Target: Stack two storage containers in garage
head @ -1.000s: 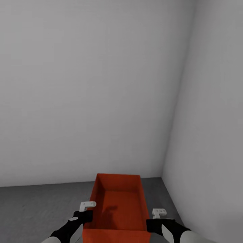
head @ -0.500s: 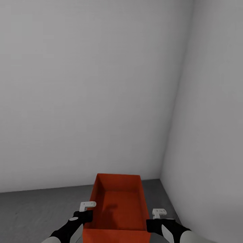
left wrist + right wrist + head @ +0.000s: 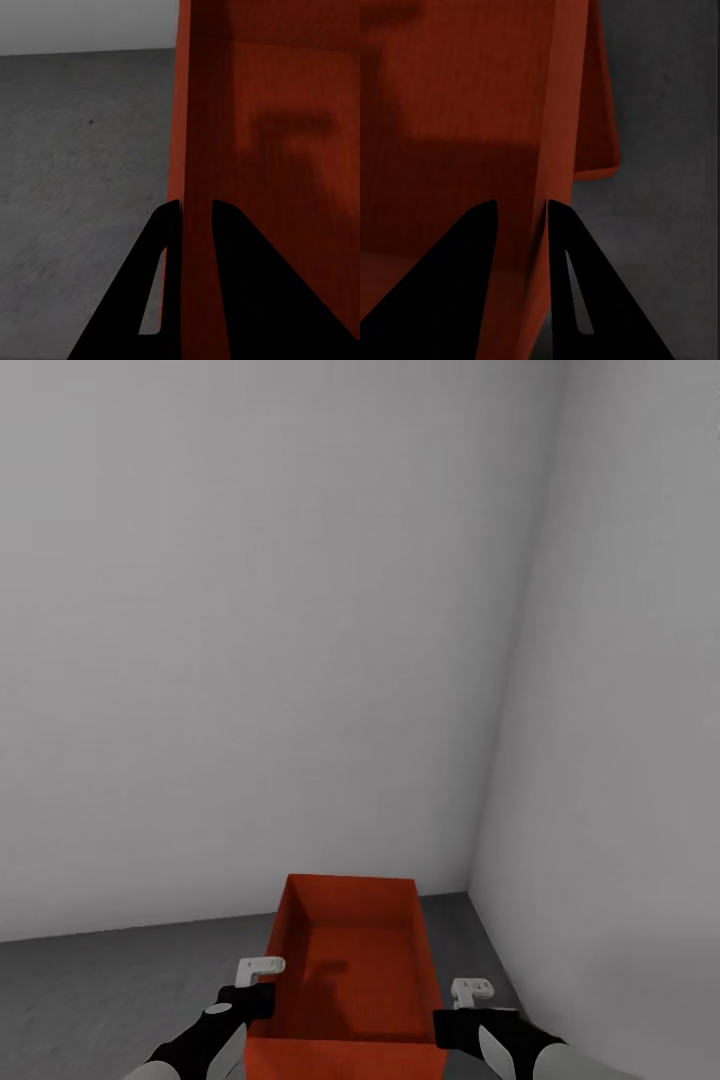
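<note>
we are in the garage with one orange-red ribbed thin-walled plastic storage container [image 3: 348, 970] carried between both arms, facing a corner of plain pale grey walls [image 3: 250, 640] over the dark grey speckled floor [image 3: 100, 980]. our left pincer [image 3: 189, 206] is clamped on the container's left side wall, our right pincer [image 3: 521, 204] on its right side wall. in the right wrist view a second red edge shows beneath, possibly the other container, though we cannot be sure. next, we judge, comes lowering it level and then releasing both walls together. we read no brand, label or writing anywhere.
</note>
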